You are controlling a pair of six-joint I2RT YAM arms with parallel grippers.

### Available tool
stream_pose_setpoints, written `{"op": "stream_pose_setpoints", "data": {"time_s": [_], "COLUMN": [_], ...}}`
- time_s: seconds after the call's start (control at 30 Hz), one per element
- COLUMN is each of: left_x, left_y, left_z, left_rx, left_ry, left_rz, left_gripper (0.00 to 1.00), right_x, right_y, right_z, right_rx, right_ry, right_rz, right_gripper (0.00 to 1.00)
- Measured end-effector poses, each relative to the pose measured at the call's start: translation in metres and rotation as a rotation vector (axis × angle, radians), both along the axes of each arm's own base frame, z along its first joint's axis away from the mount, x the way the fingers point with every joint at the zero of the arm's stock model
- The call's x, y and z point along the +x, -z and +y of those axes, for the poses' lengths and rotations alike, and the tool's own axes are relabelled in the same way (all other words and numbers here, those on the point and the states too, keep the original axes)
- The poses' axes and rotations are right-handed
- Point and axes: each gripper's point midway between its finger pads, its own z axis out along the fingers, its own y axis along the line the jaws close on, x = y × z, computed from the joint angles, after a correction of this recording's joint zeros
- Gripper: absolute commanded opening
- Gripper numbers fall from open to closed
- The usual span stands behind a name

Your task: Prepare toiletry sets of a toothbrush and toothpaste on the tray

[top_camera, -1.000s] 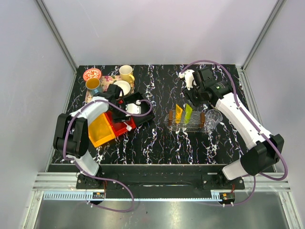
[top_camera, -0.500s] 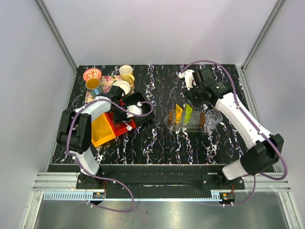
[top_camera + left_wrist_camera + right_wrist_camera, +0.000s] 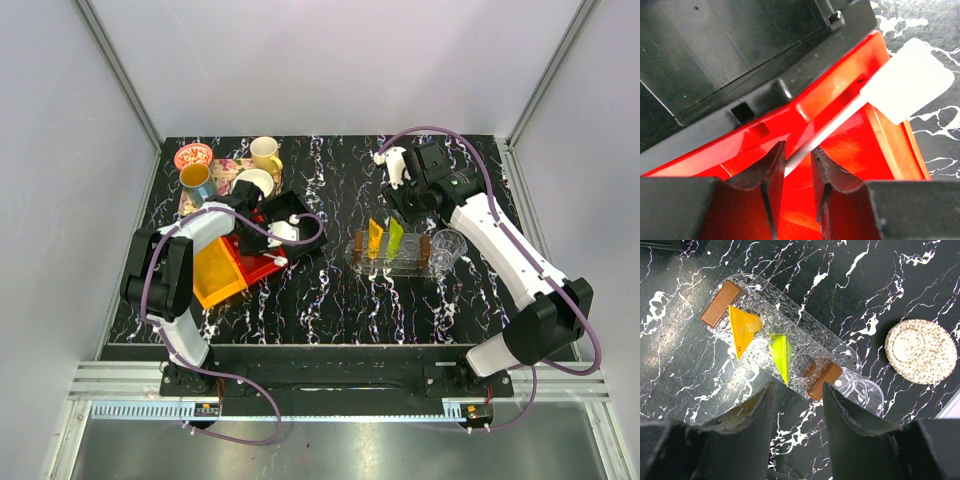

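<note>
The left gripper (image 3: 797, 150) has its two dark jaws standing narrow on either side of the thin stem of the slim white plastic toothbrush (image 3: 875, 95). The stem lies against one jaw, but whether it is truly pinched I cannot tell. From the jaws the toothbrush's long axis runs toward the upper right of the left wrist frame, ending in a flat, matt, wider head that overhangs the rim of the glossy translucent red plastic bin (image 3: 840, 75); a black plastic bin (image 3: 740, 45) fills the upper left. In the overhead view this spot sits left of centre, while the flat clear pebbled plastic tray (image 3: 685, 370) lies well apart to the right, so a carry would likely go rightward across the black marbled table (image 3: 890, 280). The right gripper (image 3: 799, 420) hangs half-open and empty at that end, nearer the tray, above the clear rack with brown ends (image 3: 830, 340), in which the orange-yellow toothpaste tube (image 3: 742, 327) and the lime green toothpaste tube (image 3: 781, 355) stand side by side, not touching
</note>
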Motion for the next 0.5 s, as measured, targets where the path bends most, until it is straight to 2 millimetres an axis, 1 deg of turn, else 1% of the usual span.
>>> {"op": "stream_pose_setpoints", "data": {"time_s": [0.23,0.5], "left_x": [-0.0041,0.0001], "left_y": [-0.0004,-0.0043], "left_z": [-0.0017,-0.0020], "left_rx": [0.004,0.006], "left_ry": [0.010,0.015], "left_rz": [0.014,0.001], "left_gripper": [0.22,0.20], "right_x": [0.0000,0.0000], "right_y": [0.0001,0.0003], "right_z": [0.0000,0.0000], "right_rx": [0.000,0.000], "right_ry": [0.000,0.000], "right_rz": [0.000,0.001], "right_gripper": [0.48,0.49]}}
